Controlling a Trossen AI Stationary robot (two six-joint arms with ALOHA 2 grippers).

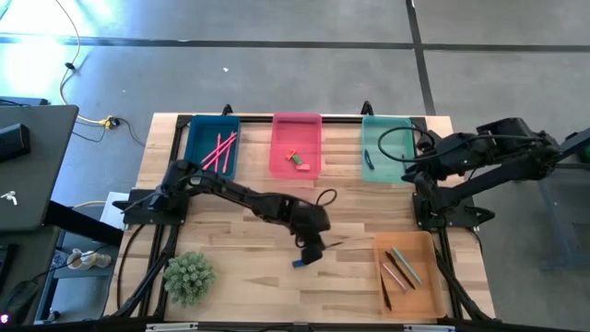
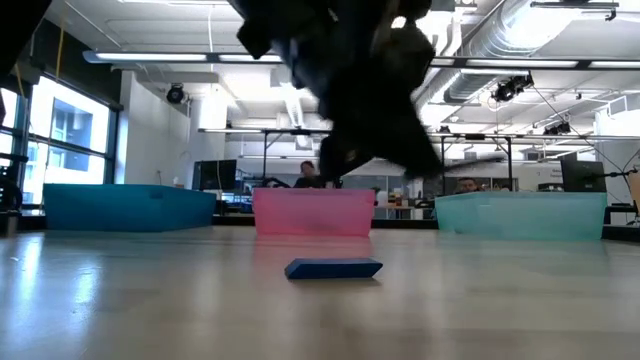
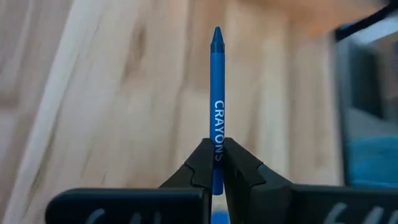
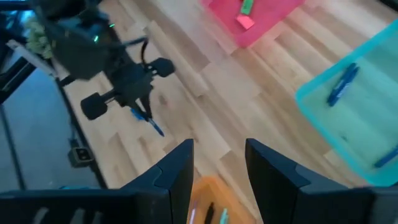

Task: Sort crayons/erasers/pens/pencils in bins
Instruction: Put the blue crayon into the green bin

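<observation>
My left gripper (image 1: 312, 249) is over the middle of the table, shut on a blue crayon (image 3: 216, 81) that sticks out past its fingertips. A blue eraser (image 2: 333, 268) lies flat on the wood just below and near it; it also shows in the high view (image 1: 301, 263). At the far edge stand the blue bin (image 1: 212, 146) with pink sticks, the pink bin (image 1: 297, 148) with erasers and the teal bin (image 1: 385, 149) with blue pens. The orange bin (image 1: 406, 272) sits at the near right. My right gripper (image 4: 217, 163) is open and empty beside the teal bin. My left gripper pinches the blue crayon near its blunt rear end (image 3: 217, 154) between its two fingers. The crayon sticks out at a steep angle to the fingers, its tip (image 3: 216, 36) pointing away from them. It is clear of the table and is held about level, as the low view shows.
A small green plant (image 1: 189, 277) stands at the near left of the table. The orange bin holds several sticks (image 1: 401, 267). Bare wood lies between the far bins and my left gripper. A laptop (image 1: 28, 166) sits off the table's left side.
</observation>
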